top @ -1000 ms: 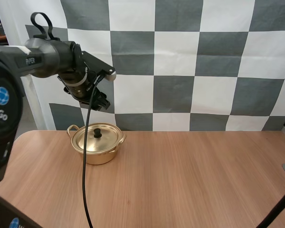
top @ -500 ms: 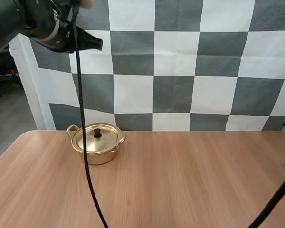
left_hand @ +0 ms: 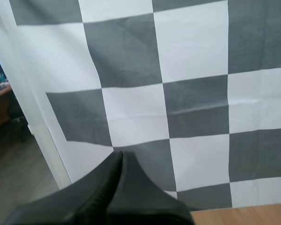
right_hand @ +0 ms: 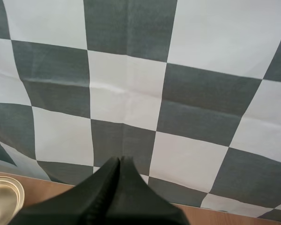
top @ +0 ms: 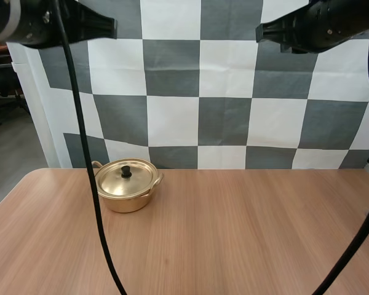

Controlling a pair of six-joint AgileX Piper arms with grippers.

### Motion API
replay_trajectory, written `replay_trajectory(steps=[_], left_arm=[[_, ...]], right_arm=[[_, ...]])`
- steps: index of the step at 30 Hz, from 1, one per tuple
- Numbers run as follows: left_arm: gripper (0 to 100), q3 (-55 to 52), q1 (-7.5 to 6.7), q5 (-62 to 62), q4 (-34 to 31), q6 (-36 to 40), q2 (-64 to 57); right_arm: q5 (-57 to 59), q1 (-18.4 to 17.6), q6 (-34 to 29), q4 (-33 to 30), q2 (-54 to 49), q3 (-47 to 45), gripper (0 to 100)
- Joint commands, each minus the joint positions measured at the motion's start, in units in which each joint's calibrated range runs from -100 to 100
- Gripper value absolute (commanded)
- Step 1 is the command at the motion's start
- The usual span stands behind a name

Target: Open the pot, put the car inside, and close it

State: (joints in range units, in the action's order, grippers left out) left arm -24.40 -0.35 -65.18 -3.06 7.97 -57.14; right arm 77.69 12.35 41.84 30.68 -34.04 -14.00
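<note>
A golden pot (top: 128,185) stands at the table's far left, its lid (top: 126,179) on, with a black knob (top: 126,171) on top. My left gripper (top: 112,26) hangs high above the table, up and to the left of the pot, pointing right. In the left wrist view its fingers (left_hand: 119,157) lie together as one dark wedge, shut on nothing. My right gripper (top: 259,32) is high at the far right, pointing left. It is shut too, its tips (right_hand: 120,161) closed in one wedge, with the pot's rim (right_hand: 2,201) beside it.
The wooden table (top: 234,233) spreads wide in front of and to the right of the pot. Its rounded left corner (top: 31,178) lies near the pot. A strip of the table's back edge (left_hand: 253,213) runs below the left fingers.
My left arm rose from just above the pot to the upper left, and its fingers closed. My right arm came into the high view at the upper right.
</note>
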Motion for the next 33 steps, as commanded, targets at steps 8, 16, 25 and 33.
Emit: replay_trajectory(steps=[8,16,25,33], left_arm=[[0,-36.84,-0.04,33.69,0.01,3.84,-15.54],[0,-69.00,-0.04,64.66,-0.23,3.84,-30.14],[0,-75.60,-0.04,51.33,0.88,3.84,-42.61],[0,-75.60,-0.04,35.14,3.75,3.84,-42.86]], right_arm=[[-28.35,0.02,1.42,1.75,-0.11,-21.96,0],[-33.38,-4.97,0.91,-6.28,-1.05,-28.14,0],[-44.22,-12.83,-12.56,-15.63,-5.03,-41.48,0],[-67.59,-12.83,-15.46,-17.61,-12.59,-57.51,0]])
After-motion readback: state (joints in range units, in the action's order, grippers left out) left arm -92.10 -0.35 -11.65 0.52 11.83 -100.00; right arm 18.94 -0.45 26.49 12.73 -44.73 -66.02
